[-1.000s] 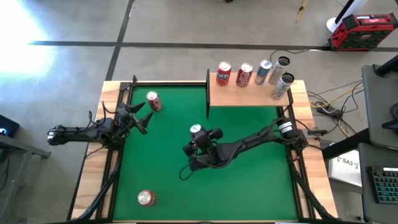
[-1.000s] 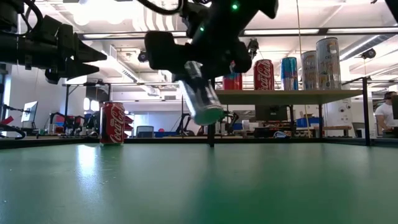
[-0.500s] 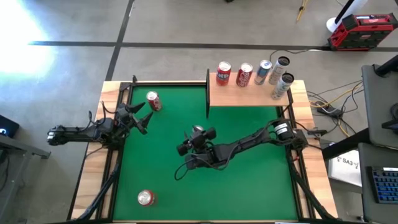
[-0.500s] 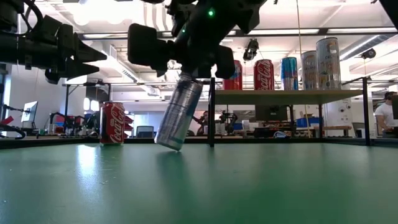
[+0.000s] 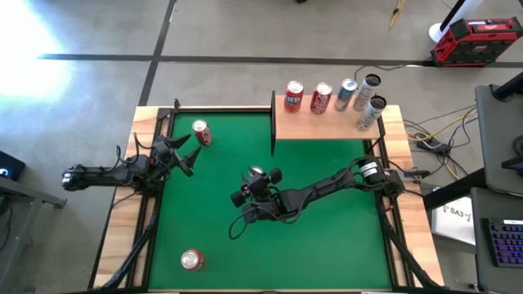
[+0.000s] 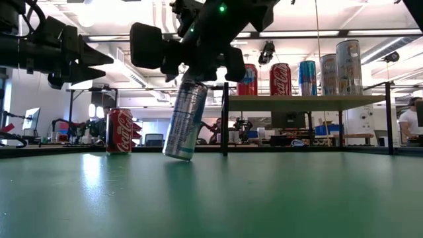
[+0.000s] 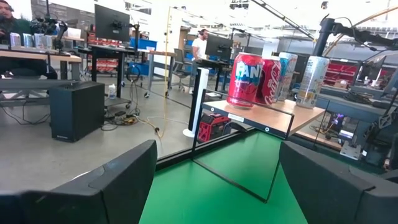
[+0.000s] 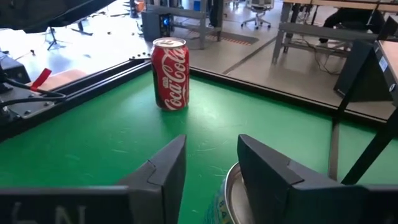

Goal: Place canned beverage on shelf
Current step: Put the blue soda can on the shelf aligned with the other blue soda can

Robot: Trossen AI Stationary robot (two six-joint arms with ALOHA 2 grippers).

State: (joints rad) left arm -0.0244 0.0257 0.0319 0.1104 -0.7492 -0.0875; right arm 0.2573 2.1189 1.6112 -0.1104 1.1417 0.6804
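A slim silver can is at my right gripper over the middle of the green felt; its top also shows in the right wrist view. The shelf, a light-wood board on thin black posts, stands at the far right and carries several cans. My left gripper is open and empty at the table's left side, near a red cola can that stands on its base on the felt. The silver can's upper end is beside one finger of my right gripper, not between the two. The fingers point nearly level. The can is tilted below them, its lower rim at the felt; whether it touches, I cannot tell.
A second red can stands near the table's front left. The shelf's black posts rise from the felt just behind the silver can. A wooden border and black frame rails edge the felt.
My right gripper has gone a little toward the table's left edge. The silver can was lifted clear and strongly tilted; it has swung its lower end the other way, come down to the felt and now stands nearer upright.
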